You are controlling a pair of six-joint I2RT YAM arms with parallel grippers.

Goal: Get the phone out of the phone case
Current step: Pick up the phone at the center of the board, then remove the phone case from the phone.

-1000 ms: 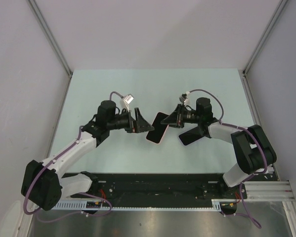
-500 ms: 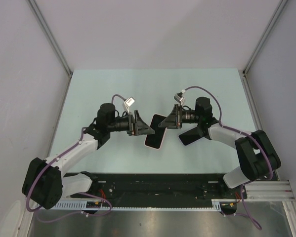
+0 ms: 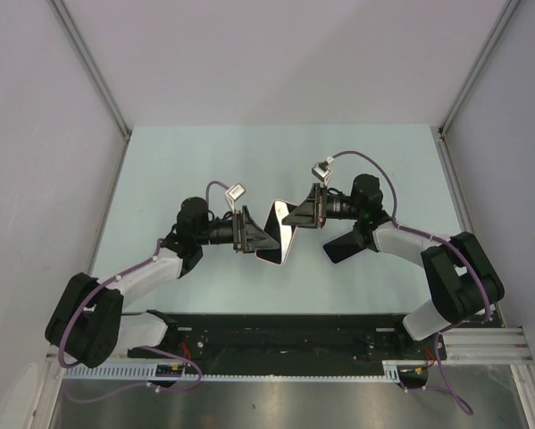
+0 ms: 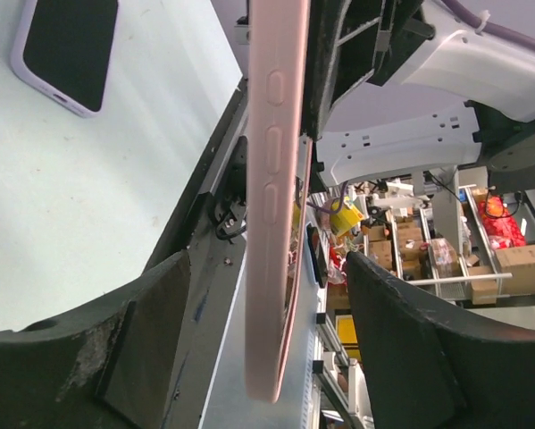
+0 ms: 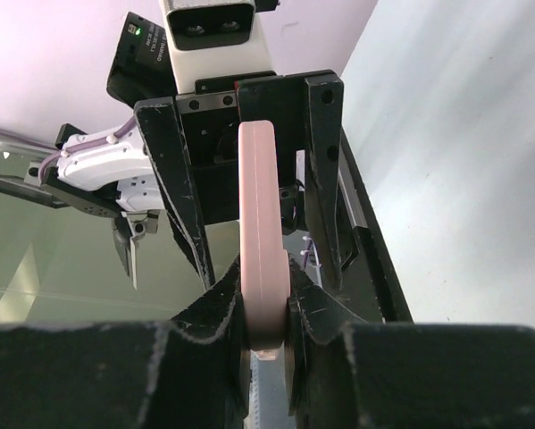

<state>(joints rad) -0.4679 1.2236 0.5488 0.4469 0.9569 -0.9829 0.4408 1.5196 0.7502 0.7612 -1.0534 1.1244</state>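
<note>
The phone in its pink case [image 3: 279, 234] is held off the table, roughly flat with its screen up, between the two arms. My right gripper [image 3: 296, 217] is shut on its far end; in the right wrist view the pink case [image 5: 263, 223] is pinched between both fingers of the right gripper [image 5: 265, 308]. My left gripper [image 3: 260, 238] is open around the near end. In the left wrist view the pink case [image 4: 274, 179] shows edge-on with its side buttons, between the spread fingers of the left gripper [image 4: 267, 313], touching neither.
A second phone in a lavender case [image 3: 346, 243] lies screen up on the pale green table [image 3: 178, 170], just under the right arm; it also shows in the left wrist view [image 4: 66, 49]. Grey walls stand on three sides.
The pink-cased phone has been lifted a little higher above the table. The left gripper has moved right so its open fingers straddle the phone's end.
</note>
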